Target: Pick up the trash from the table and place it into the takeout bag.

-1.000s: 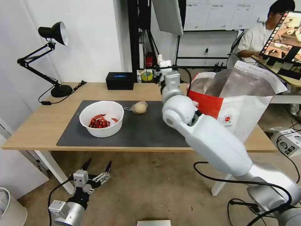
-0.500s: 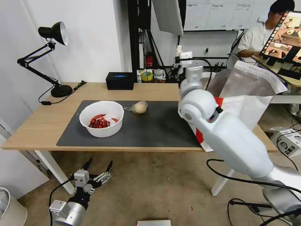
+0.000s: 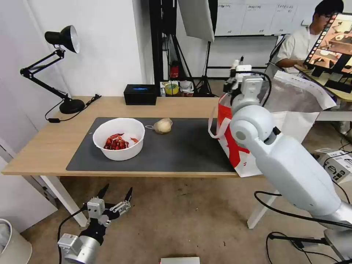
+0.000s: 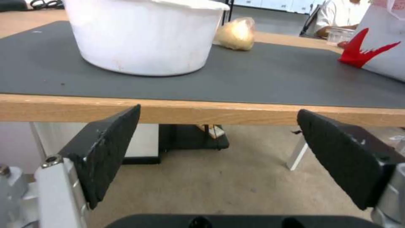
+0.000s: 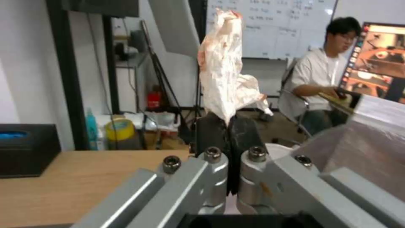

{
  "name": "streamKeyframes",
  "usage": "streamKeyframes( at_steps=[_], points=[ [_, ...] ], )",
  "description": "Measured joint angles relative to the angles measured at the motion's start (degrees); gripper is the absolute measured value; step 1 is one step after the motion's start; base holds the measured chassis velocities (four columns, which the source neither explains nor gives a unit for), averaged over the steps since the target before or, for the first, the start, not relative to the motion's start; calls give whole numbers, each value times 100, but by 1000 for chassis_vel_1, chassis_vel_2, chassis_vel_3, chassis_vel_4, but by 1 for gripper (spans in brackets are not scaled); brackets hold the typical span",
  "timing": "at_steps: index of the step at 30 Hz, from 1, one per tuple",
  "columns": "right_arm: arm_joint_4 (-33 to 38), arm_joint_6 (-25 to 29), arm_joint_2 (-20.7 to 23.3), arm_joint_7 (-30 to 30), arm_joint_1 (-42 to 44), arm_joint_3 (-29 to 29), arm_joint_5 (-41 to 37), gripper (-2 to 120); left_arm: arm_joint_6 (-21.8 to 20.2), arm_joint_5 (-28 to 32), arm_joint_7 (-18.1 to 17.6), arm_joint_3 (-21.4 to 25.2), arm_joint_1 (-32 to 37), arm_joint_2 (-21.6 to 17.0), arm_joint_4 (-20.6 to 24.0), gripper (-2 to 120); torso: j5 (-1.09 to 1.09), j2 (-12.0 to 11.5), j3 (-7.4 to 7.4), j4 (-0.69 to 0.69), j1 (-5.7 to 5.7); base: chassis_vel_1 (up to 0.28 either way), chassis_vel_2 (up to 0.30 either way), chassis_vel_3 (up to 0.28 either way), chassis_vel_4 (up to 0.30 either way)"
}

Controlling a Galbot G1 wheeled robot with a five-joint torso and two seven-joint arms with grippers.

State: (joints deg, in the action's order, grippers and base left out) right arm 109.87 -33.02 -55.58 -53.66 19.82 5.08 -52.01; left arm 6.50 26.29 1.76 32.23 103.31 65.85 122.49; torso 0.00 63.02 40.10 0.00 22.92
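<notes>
My right gripper (image 5: 228, 126) is shut on a crumpled white tissue (image 5: 227, 72) that sticks up from its fingertips. In the head view that gripper (image 3: 240, 69) hangs above the left rim of the red-and-white takeout bag (image 3: 286, 121), which stands open at the table's right end. On the dark mat (image 3: 176, 146) sit a white bowl with red scraps (image 3: 118, 138) and, to its right, a beige wrapped lump (image 3: 162, 125). My left gripper (image 3: 115, 196) is open below the table's front edge (image 4: 202, 110), level with the bowl (image 4: 143, 34) and lump (image 4: 236, 33).
A black desk lamp (image 3: 62, 40) stands at the table's back left and a black tissue box (image 3: 140, 94) at the back middle. Behind the table are a stand and a yellow tape roll (image 3: 171, 88). A white bin (image 3: 11, 242) sits on the floor at left.
My right arm has swung right, from the table's back middle to above the bag's left rim, carrying the tissue. The left gripper has stayed put.
</notes>
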Motion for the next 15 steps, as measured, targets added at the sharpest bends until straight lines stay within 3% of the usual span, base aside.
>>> streamKeyframes(
  at_steps=[15],
  points=[
    [189, 32, 254, -69, 434, -322, -248, 0, -6, -43, 0, -37, 13, 26, 48, 100, 1, 0, 0, 0, 0, 0, 0, 0, 0]
  ],
)
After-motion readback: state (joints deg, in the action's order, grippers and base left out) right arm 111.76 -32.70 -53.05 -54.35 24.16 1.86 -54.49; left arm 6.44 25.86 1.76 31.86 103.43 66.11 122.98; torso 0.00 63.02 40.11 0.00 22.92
